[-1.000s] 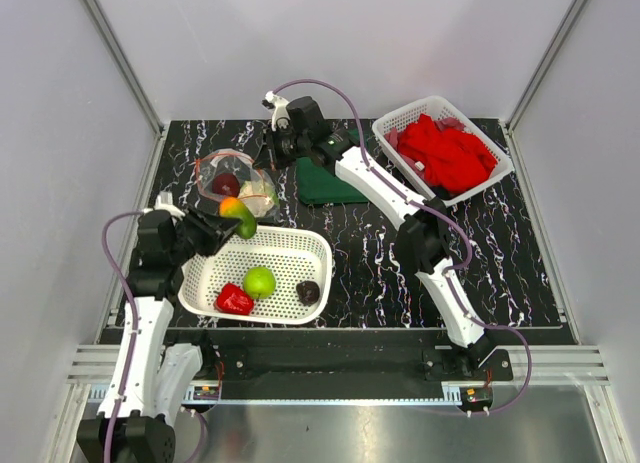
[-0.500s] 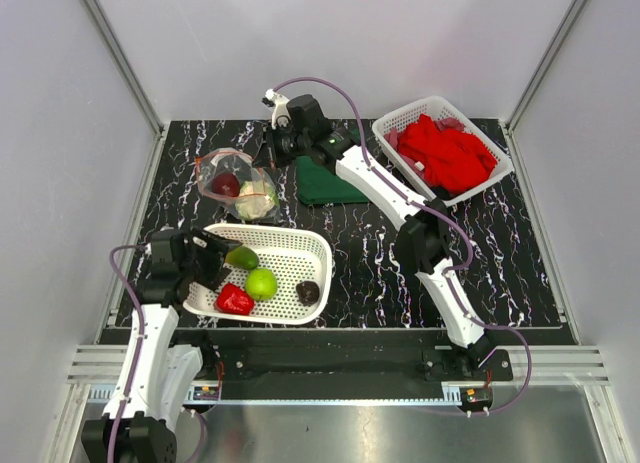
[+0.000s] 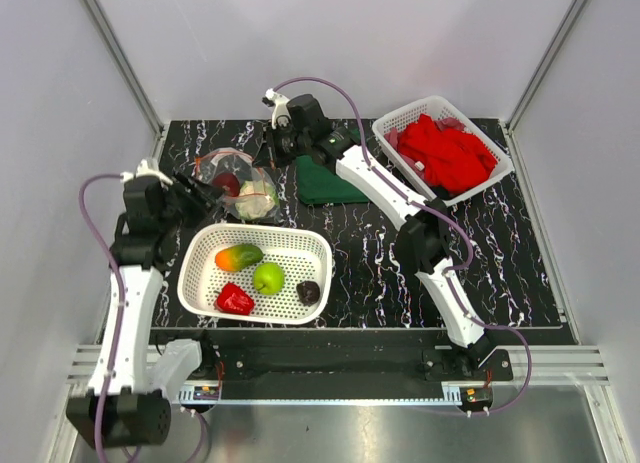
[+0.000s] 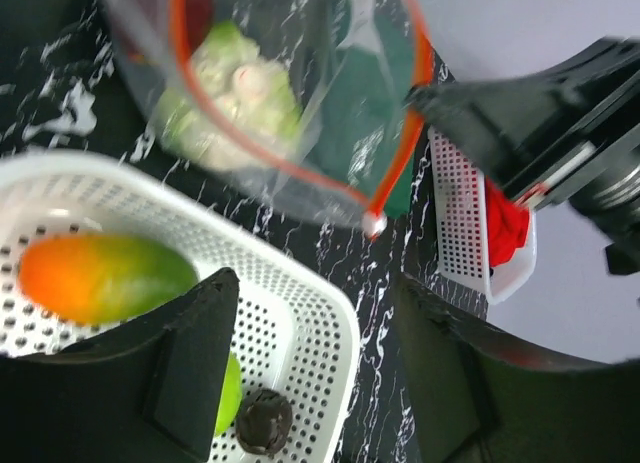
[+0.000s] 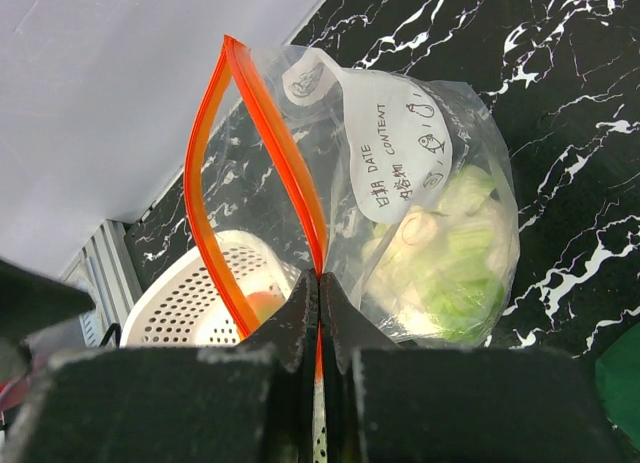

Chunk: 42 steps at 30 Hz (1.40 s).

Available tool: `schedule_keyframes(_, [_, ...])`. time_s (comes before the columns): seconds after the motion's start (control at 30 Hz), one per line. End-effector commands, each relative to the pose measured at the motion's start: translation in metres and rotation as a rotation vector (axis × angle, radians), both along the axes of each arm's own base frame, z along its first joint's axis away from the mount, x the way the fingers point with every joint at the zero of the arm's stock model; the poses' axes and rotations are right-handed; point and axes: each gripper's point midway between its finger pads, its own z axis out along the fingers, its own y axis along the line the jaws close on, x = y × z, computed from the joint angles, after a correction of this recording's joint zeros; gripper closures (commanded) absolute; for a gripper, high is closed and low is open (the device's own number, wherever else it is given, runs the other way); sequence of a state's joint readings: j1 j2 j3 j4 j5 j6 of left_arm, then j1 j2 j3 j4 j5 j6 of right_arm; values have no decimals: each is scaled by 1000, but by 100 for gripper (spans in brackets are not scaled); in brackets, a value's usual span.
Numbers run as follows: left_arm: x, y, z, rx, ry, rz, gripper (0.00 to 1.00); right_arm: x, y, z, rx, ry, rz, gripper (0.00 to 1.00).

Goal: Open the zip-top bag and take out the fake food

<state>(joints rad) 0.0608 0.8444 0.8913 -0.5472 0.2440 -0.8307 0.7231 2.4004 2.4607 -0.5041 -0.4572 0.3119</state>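
The zip-top bag [image 3: 240, 181] lies at the back left with its orange-rimmed mouth held open. My right gripper [image 5: 319, 283] is shut on the bag's orange zip strip [image 5: 270, 133]. Inside the bag are a white-green cauliflower [image 4: 235, 93] and a dark red piece [image 3: 226, 183]. My left gripper [image 3: 197, 193] is open and empty, just left of the bag's mouth. Fake food lies in a white basket [image 3: 320, 245] in front: a mango [image 3: 238, 256], a green apple [image 3: 268, 278], a red pepper [image 3: 234, 300] and a small dark piece [image 3: 308, 292].
A folded green cloth [image 3: 325, 183] lies right of the bag, under the right arm. A second white basket [image 3: 400, 121] with red cloths [image 3: 445, 151] stands at the back right. Grey walls close in the table on three sides.
The left gripper let go of the mango into the white basket, opened, and moved back up to the left of the bag. The right gripper kept its hold on the zip strip.
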Motion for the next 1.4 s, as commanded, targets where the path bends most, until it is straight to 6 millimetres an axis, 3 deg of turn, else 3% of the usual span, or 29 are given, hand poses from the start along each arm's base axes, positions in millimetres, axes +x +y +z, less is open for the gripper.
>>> schedule_keyframes(0.0, [46,-5,31,30,-60,-80,46,-8,-2,66,91,-94,18,100])
schedule_keyframes(0.07, [68,-10,24,17,-26,-123,60,-9,-1,69,96,-100,20,100])
schedule_keyframes(0.17, [93,-13,7,19,17,-170,68,-8,-2,70,97,-105,16,100])
schedule_keyframes(0.23, [107,-15,8,70,3,-202,69,-8,-1,69,95,-105,17,100])
schedule_keyframes(0.27, [116,-16,-6,80,36,-217,69,-8,0,67,93,-103,18,100])
schedule_keyframes(0.37, [131,-22,-12,124,38,-261,69,-7,1,64,96,-94,22,100])
schedule_keyframes(0.5, [147,-25,-40,210,93,-250,69,-6,3,61,98,-87,24,100])
schedule_keyframes(0.73, [164,-18,-92,274,205,-235,67,-7,4,62,104,-85,30,100])
schedule_keyframes(0.8, [166,-11,-98,300,222,-205,66,-7,4,62,102,-85,29,100])
schedule_keyframes(0.93, [168,-4,-106,328,229,-173,55,-7,4,55,92,-72,30,100])
schedule_keyframes(1.07, [170,-7,-121,307,264,-184,45,-8,5,53,96,-61,32,100])
schedule_keyframes(1.3, [168,-32,-146,205,283,-295,43,-8,5,50,89,-57,35,100])
schedule_keyframes(1.37, [170,-37,-144,185,251,-307,39,-7,4,50,86,-61,34,100])
